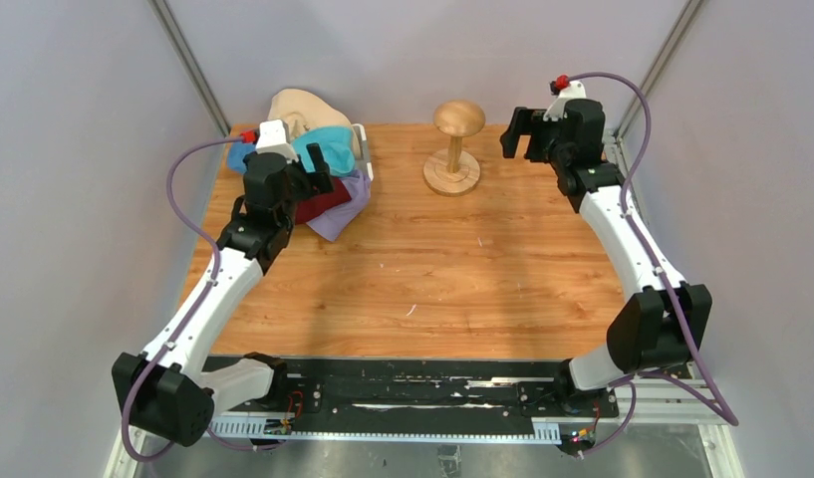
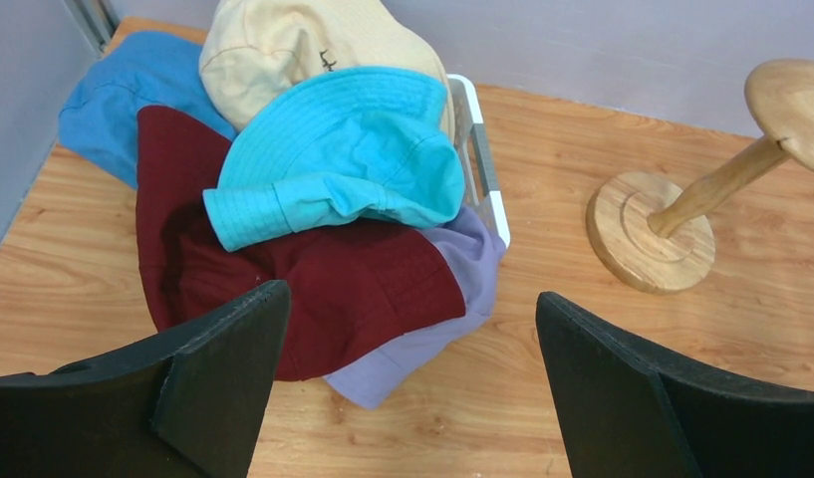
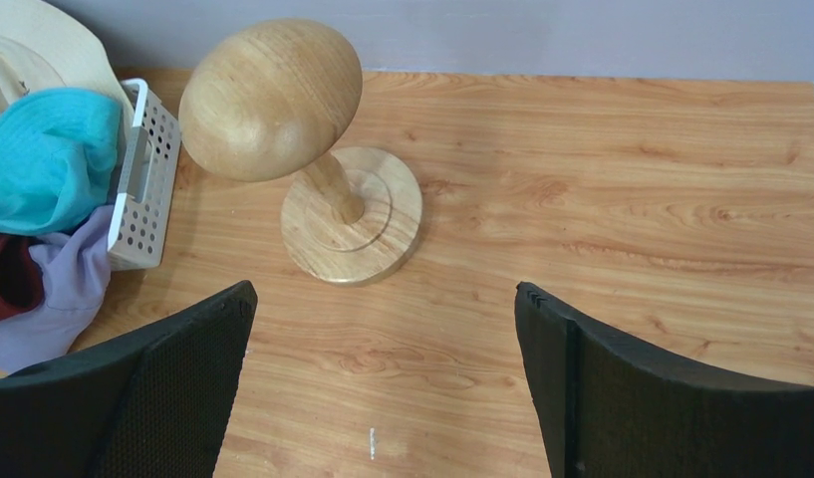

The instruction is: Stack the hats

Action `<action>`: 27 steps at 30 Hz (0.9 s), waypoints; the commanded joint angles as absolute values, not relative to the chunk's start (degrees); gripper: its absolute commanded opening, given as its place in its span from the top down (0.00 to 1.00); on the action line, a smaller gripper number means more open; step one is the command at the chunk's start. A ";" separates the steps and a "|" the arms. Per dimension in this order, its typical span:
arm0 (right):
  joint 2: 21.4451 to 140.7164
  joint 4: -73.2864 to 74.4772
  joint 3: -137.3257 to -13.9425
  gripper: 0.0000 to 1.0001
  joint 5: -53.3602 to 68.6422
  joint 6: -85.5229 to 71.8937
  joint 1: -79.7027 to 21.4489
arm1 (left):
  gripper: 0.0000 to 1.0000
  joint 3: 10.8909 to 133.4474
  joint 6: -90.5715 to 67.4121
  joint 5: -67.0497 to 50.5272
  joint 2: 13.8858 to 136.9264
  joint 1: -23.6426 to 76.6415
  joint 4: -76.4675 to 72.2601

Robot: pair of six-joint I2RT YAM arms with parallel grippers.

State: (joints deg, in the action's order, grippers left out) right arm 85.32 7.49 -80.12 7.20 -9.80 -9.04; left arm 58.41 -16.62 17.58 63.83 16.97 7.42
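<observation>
My left pincer (image 2: 410,299) gapes empty just before the dark red hat (image 2: 213,249), poised to pick. My right pincer (image 3: 385,291) waits wide, empty.

Bare table (image 1: 432,269) before wooden stand (image 1: 454,149)

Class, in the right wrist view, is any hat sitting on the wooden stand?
No, the stand is bare; the hats lie heaped at the basket.

Wooden table (image 1: 432,284), white basket (image 3: 148,169) of hats (image 2: 333,159) far-left, wooden stand (image 1: 452,171) nearby
</observation>
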 commanded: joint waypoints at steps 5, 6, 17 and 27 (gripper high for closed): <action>87.12 8.01 -79.57 0.02 8.67 -9.08 -10.86 | 0.02 59.50 -17.85 17.55 66.98 17.14 5.45; 87.22 7.47 -79.27 0.02 9.22 -9.09 -11.11 | 0.02 59.36 -18.30 17.46 67.24 17.14 5.30; 92.16 6.56 -80.45 0.03 11.41 -6.67 -13.65 | 0.02 60.37 -19.44 16.50 70.83 17.14 4.31; 97.01 -15.74 -69.49 0.04 11.11 -1.14 -16.26 | 0.02 58.98 -19.88 17.36 68.85 17.14 2.69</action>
State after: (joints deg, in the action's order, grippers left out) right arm 94.17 -4.71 -70.74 10.70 -3.11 -15.38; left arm 58.70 -19.20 16.93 70.83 16.97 5.37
